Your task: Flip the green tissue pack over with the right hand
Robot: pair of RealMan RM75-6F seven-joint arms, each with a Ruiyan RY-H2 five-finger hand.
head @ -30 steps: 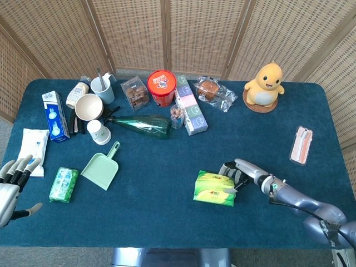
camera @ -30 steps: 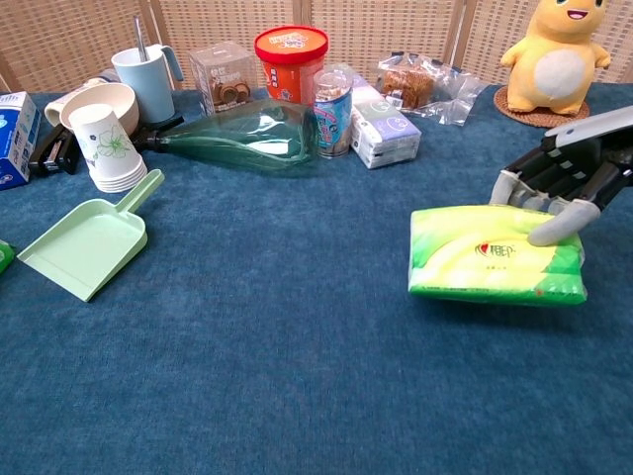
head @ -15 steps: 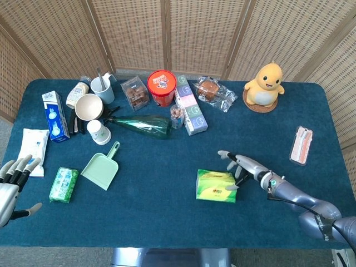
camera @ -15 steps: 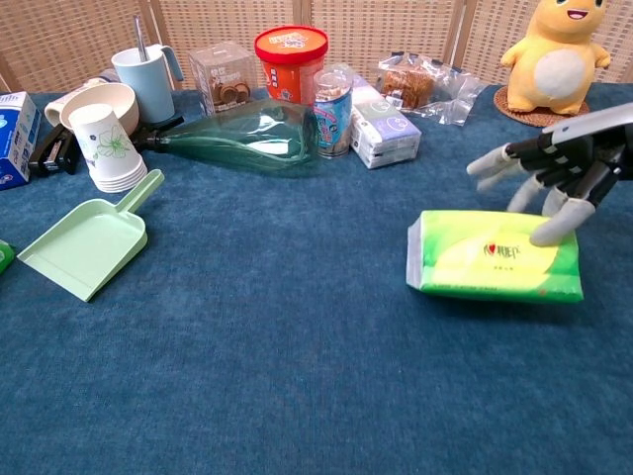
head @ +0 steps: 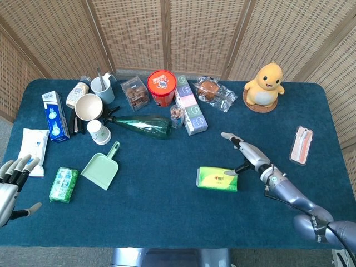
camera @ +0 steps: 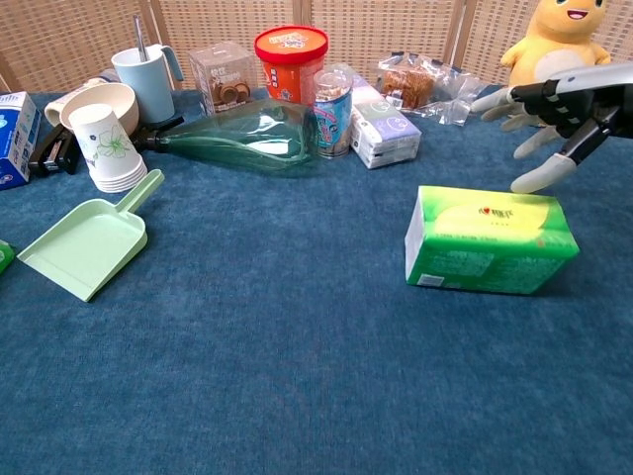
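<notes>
The green tissue pack (head: 217, 179) (camera: 490, 242) lies flat at the table's front right, its printed face turned upward. My right hand (head: 245, 153) (camera: 554, 114) hovers just behind and above it with fingers spread. Its thumb tip reaches down to the pack's top far edge; I cannot tell whether it touches. Nothing is held in it. My left hand (head: 14, 178) hangs off the table's left edge with fingers apart, holding nothing.
A green bottle (head: 142, 125) lies on its side mid-table, a mint dustpan (head: 102, 167) and a small green packet (head: 63, 183) sit front left. Cups, boxes and a red tub (head: 162, 87) line the back. A yellow duck toy (head: 264, 83) and a pink case (head: 302, 144) stand to the right.
The tissue pack has gone from tilted in the hand to lying flat. My right hand let go of it, opened and rose up and back. The left hand stayed put.
</notes>
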